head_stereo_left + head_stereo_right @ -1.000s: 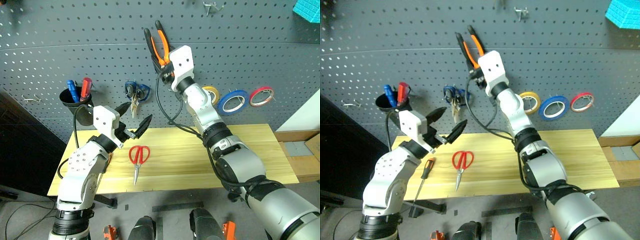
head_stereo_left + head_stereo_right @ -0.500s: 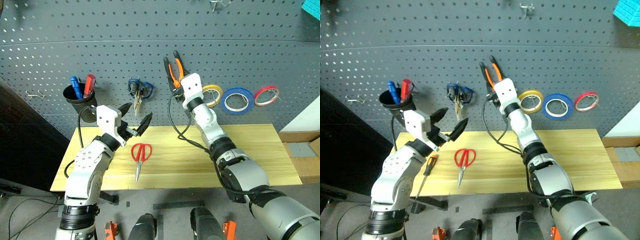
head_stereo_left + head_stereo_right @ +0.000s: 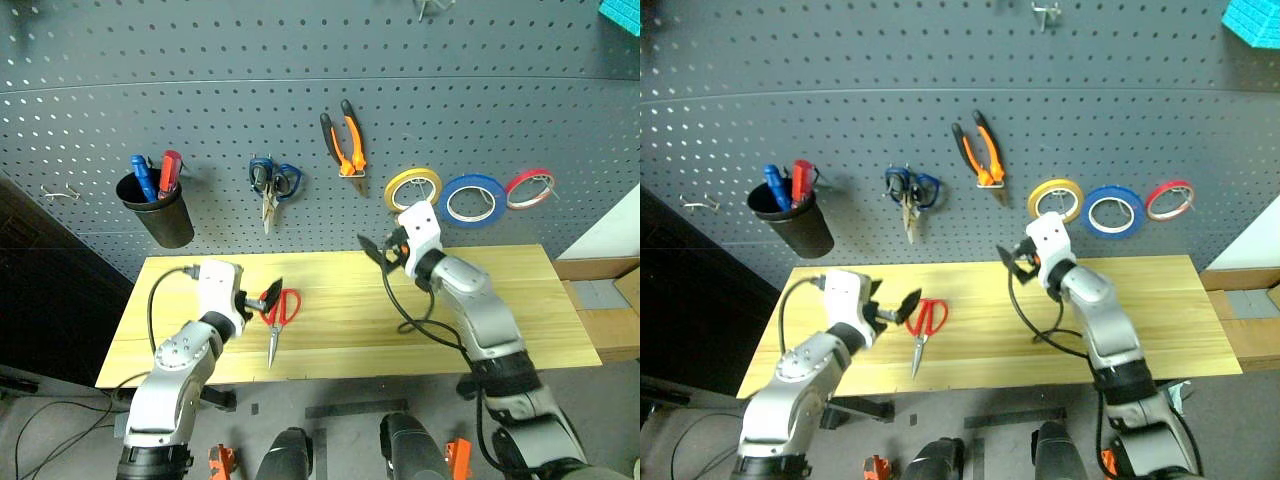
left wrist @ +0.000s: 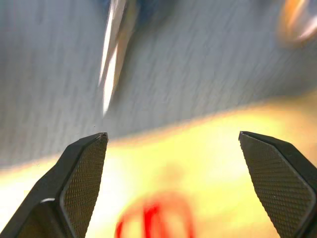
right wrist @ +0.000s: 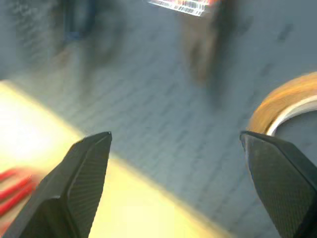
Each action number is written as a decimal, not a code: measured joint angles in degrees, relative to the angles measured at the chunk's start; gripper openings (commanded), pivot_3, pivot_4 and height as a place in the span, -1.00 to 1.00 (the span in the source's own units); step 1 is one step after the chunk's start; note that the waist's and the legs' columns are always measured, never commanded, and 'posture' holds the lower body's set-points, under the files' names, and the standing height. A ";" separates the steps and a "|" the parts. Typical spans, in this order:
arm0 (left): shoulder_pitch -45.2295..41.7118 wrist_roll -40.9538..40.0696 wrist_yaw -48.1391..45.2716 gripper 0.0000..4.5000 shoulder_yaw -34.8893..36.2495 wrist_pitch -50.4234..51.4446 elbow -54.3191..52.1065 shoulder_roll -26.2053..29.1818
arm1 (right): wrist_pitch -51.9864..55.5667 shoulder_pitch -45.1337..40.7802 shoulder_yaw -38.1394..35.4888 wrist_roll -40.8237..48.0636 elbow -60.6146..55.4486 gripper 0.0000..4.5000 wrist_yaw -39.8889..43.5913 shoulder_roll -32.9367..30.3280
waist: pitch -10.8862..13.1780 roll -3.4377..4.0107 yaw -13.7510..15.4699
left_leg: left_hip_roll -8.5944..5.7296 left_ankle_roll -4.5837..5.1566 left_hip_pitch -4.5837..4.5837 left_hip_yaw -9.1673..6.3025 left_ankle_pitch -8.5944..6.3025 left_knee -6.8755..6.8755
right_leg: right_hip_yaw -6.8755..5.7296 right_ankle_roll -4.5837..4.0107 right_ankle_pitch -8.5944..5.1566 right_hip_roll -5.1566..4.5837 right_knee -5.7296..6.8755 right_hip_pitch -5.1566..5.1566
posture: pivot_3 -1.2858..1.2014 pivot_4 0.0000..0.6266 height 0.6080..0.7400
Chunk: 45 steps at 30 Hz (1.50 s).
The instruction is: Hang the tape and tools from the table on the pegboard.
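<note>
Orange-handled pliers (image 3: 346, 138) hung on pegboard (image 3: 200, 90); right gripper (image 3: 383, 252) below, empty, spread. Left gripper (image 3: 262, 297) — fingers wide, empty — moving down toward red scissors (image 3: 277, 315) handles.

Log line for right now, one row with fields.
pliers: hung on pegboard | blue tape: hung | red scissors: on table | left gripper: open, moving toward scissors | right gripper: open, empty

gripper (image 4: 173, 186) spread wide, red-handled scissors (image 4: 154, 223) below
</note>
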 measured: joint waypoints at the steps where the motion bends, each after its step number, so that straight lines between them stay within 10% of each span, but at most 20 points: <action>1: 0.63 0.44 1.44 1.00 -0.38 2.92 0.10 -0.81 | 4.45 1.74 0.91 2.57 -4.87 0.98 2.79 -2.57 | 0.02 0.02 0.05 | 0.00 0.00 0.00 0.00 0.00 0.00 | -0.01 0.02 -0.02 0.00 -0.01 0.01 | -0.02 -0.27 1.00; 19: -12.06 3.42 12.09 1.00 0.09 12.67 21.94 -12.29 | 21.76 3.00 4.04 13.42 -18.04 0.98 7.91 -9.73 | 0.24 -0.38 0.31 | 0.13 -0.16 -0.09 0.03 -0.08 0.33 | -0.26 0.08 -0.08 -0.01 -0.03 0.08 | -0.07 -0.29 1.00; 31: -13.74 3.55 10.51 -0.50 1.82 10.49 26.06 -12.04 | 24.17 2.67 2.02 16.09 -18.03 1.00 6.26 -10.07 | 0.23 -0.37 0.22 | 0.12 -0.16 -0.07 0.05 -0.08 0.43 | -0.26 0.10 -0.07 -0.01 -0.01 0.12 | -0.08 -0.31 1.00; 45: -4.11 2.96 2.36 -0.51 1.59 4.43 17.05 -8.05 | 19.39 3.73 1.75 14.69 -18.12 1.00 4.48 -11.31 | 0.29 -0.46 -1.05 | 0.20 -0.21 -0.11 0.07 -0.11 0.34 | -0.26 0.08 -0.08 -0.01 -0.04 0.03 | -0.08 -0.32 1.00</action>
